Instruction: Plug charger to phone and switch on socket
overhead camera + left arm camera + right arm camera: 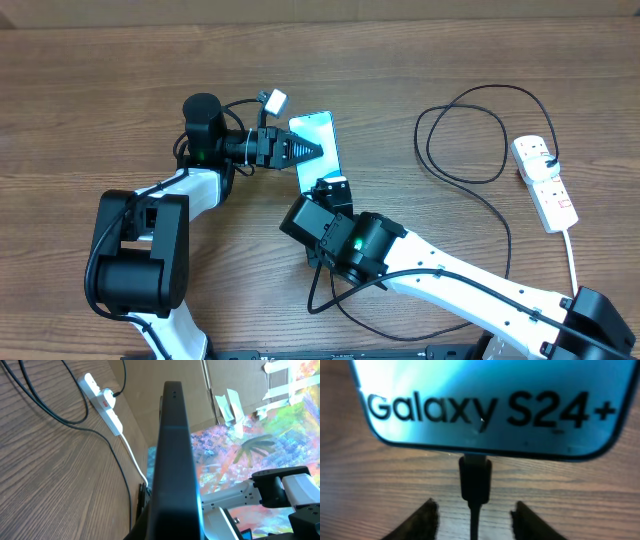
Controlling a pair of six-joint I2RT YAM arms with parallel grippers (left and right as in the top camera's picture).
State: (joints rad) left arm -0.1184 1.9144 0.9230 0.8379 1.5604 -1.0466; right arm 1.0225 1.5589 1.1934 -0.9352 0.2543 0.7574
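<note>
Closest in, the right gripper (478,521) shows as two dark fingertips (426,521) at the bottom of its wrist view, spread well apart — open, gripping nothing. The thin black cable of the charger (475,480) runs up between them without touching either. Its small plug tip sits in the port at the end of the phone (485,405), right under the "Galaxy S24+" lettering on the pale blue-green screen.

From overhead the phone is held up above the middle of the wooden table (100,60), between the two arms. The left gripper (305,150) reaches in from the left with its jaws drawn close together on the phone's long side. In its own wrist view the phone fills the middle as a dark edge and the fingers are hidden, so the hold looks like a pinch on that edge.

The charger's cable loops wide across the table and ends at the socket (545,182) — a white strip well apart from the phone, near the right edge, with a thick white cord (573,250) running toward the right arm's base. A red mark shows on it, but whether the switch is on I cannot tell.
</note>
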